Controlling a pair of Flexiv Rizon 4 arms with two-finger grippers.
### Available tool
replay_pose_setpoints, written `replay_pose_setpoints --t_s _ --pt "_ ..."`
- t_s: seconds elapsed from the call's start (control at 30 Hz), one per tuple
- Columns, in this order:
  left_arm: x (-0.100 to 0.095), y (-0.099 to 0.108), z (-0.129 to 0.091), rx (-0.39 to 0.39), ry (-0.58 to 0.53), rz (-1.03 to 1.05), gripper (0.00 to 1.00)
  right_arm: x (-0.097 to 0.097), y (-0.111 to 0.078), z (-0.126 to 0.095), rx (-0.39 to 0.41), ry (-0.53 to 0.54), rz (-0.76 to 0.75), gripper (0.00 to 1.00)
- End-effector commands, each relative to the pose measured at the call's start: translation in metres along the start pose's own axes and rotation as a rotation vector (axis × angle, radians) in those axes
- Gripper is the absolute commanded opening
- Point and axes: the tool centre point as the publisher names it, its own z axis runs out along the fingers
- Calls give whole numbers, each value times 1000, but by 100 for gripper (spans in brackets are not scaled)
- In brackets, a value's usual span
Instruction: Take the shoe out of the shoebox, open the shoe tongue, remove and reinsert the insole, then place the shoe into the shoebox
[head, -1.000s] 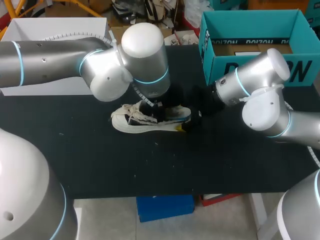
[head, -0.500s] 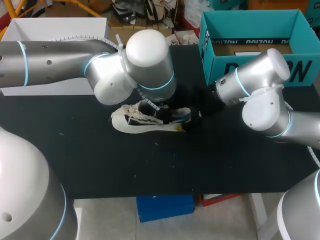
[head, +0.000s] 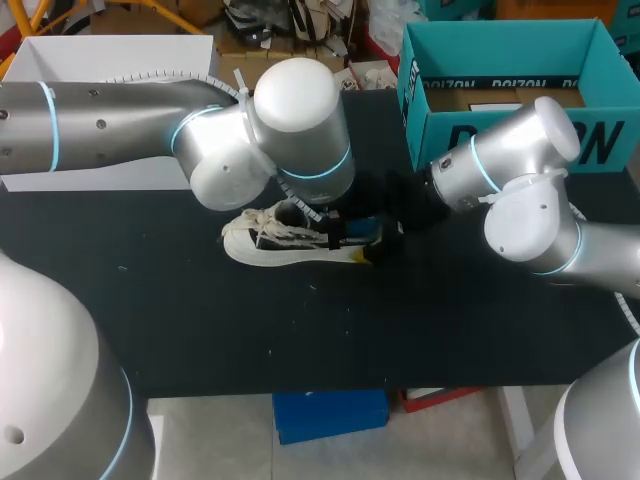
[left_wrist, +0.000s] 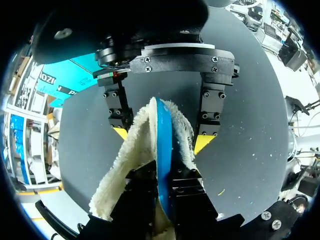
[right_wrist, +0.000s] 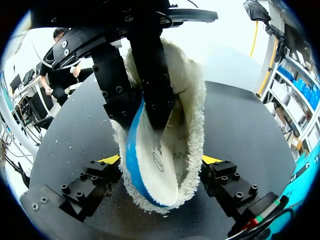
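We are holding the shoe near the tabletop's middle, a little toward the far edge, with its toe pointing at the left edge and its heel at the right edge. Our right gripper is straddling the heel, its fingers touching it from both sides. Our left gripper is hanging over the shoe's opening and pinching the insole, which is standing on edge inside the heel. The shoebox is sitting at the far right corner, behind our right arm and well apart from the shoe.
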Motion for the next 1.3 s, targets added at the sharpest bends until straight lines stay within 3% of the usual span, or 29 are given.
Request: replay_pose_setpoints --t_s 0.03,0.3,0.67,0.83,1.3 --pt "0 8 -23 46 22 -2 0 1 -1 2 4 0 1 0" --pt "-3 10 -68 158 96 -49 0 1 -1 2 4 0 1 0" --pt "-7 -4 -145 378 249 -125 0 1 -1 2 4 0 1 0" --pt "0 -11 -179 445 229 -139 0 1 -1 2 4 0 1 0" --pt "13 -19 -260 751 355 -200 0 1 -1 2 4 0 1 0"
